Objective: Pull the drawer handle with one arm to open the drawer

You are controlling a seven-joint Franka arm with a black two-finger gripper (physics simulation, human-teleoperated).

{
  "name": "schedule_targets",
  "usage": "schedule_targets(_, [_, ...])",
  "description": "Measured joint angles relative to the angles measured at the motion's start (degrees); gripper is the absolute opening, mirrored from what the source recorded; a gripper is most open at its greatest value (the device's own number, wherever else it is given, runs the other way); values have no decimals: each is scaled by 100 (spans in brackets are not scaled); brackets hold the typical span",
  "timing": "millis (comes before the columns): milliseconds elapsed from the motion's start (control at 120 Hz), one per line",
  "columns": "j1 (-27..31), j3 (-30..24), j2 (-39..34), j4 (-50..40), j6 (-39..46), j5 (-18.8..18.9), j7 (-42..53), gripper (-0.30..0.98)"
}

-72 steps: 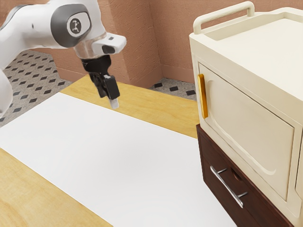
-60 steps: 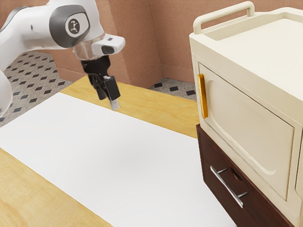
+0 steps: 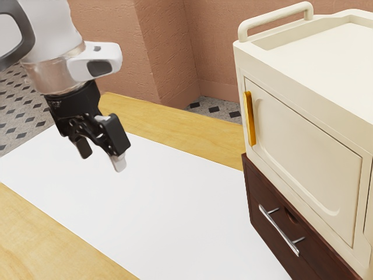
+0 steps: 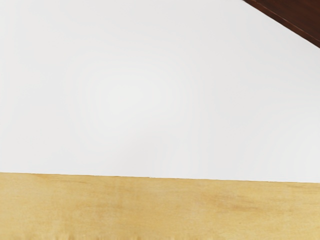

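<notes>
My gripper [image 3: 103, 158] hangs over the white sheet toward the exterior view's left, fingers apart and nothing between them. Well away from it, toward the exterior view's right, stands a dark brown drawer unit [image 3: 260, 189]. Its silver bar handle [image 3: 280, 231] slants across the front, held on two short posts, and nothing touches it. The drawer front looks flush with the unit. In the wrist view, a dark brown piece of the unit [image 4: 295, 19] cuts across one corner.
A cream cabinet [image 3: 303, 146] with a yellow door handle [image 3: 249, 118] and a top rail rests above the brown unit. The white sheet [image 3: 175, 204] lies on a wooden table [image 3: 169, 126]; its edge against the wood [image 4: 160, 207] crosses the wrist view.
My arm and gripper have come nearer the exterior camera, shifting lower and toward that view's left, and look larger. Drawer unit and cabinet have stayed put.
</notes>
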Motion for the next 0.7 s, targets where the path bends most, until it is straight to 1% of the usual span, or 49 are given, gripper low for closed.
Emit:
schedule_targets(58, [-51, -297, -42, -23, -84, 116, -838, 69])
schedule_targets(100, [-291, -373, -70, -84, -71, 164, -1369, 69])
schedule_targets(200, [-683, -425, -405, -575, 81, 232, -2366, 69])
schedule_targets(292, [-893, -379, -497, -1071, 376, 257, -3126, 69])
schedule_targets(358, [-985, -339, -533, -1323, 642, 250, -3604, 69])
schedule_targets(483, [-1042, -294, -550, -1489, 1014, 222, -4369, 69])
schedule_targets(600, [-1047, -289, -564, -1624, 1241, 217, -4953, 69])
schedule_targets(700, [-1063, -289, -678, -2001, 1520, 236, -5371, 69])
